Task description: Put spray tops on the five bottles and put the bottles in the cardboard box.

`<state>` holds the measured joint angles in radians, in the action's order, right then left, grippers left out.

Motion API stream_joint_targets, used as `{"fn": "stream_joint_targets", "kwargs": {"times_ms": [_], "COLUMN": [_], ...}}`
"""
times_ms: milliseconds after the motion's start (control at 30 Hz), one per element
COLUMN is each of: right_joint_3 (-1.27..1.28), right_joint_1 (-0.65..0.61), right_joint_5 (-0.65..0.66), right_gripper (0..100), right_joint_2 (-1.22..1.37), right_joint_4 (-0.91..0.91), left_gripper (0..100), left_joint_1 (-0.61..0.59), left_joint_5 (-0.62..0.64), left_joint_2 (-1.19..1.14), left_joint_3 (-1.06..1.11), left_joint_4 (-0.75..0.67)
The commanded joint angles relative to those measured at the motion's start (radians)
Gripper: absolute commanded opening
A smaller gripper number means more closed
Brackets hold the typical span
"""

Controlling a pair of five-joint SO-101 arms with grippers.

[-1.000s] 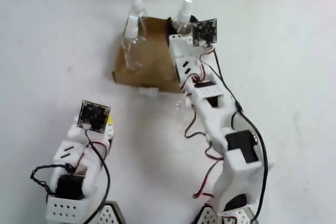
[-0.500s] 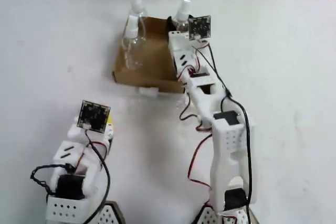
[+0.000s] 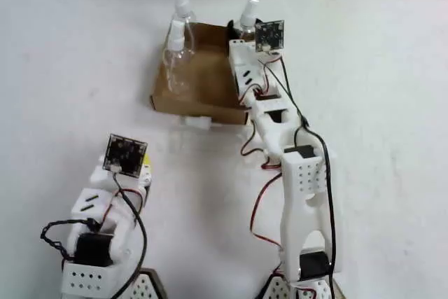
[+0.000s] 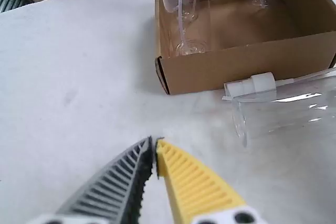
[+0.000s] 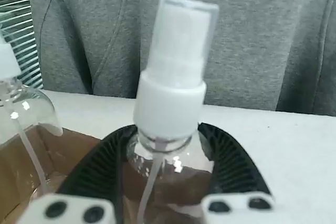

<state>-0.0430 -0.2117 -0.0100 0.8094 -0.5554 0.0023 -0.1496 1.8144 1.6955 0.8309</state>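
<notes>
My right gripper is shut on a clear bottle with a white spray top, held upright. In the high view this bottle stands at the far right corner of the cardboard box, with the right gripper around it. Two capped bottles stand inside the box along its left wall. Another capped bottle lies on its side on the table against the box's front wall. My left gripper is shut and empty, low over the table short of the box.
The left arm sits folded at the front left of the white table. The right arm stretches along the box's right side. A person in grey sits beyond the table's far edge.
The right arm has straightened and carried its bottle a little farther toward the box's far right corner. The left arm has not moved.
</notes>
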Motion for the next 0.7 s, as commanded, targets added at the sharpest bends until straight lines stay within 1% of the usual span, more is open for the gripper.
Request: {"fn": "stream_joint_targets", "kwargs": {"times_ms": [0, 367, 500, 667], "right_joint_3": [-0.049, -0.048, -0.058, -0.077], "right_joint_1": [0.002, -0.002, -0.002, -0.002], "right_joint_5": [0.002, 0.003, 0.003, 0.003], "right_gripper": [1.5, 1.6, 1.6, 1.6], "right_joint_2": [-0.021, -0.019, -0.019, -0.019], "right_joint_4": [0.033, 0.038, 0.110, 0.133], "left_gripper": [2, 2, 2, 2], "left_joint_1": [-0.010, -0.012, -0.012, -0.012], "left_joint_5": [-0.011, -0.011, -0.011, -0.011], "left_joint_2": [0.008, 0.008, 0.008, 0.008], "left_joint_3": [-0.003, -0.003, -0.003, -0.003], "left_joint_4": [-0.017, -0.014, -0.014, -0.014]}}
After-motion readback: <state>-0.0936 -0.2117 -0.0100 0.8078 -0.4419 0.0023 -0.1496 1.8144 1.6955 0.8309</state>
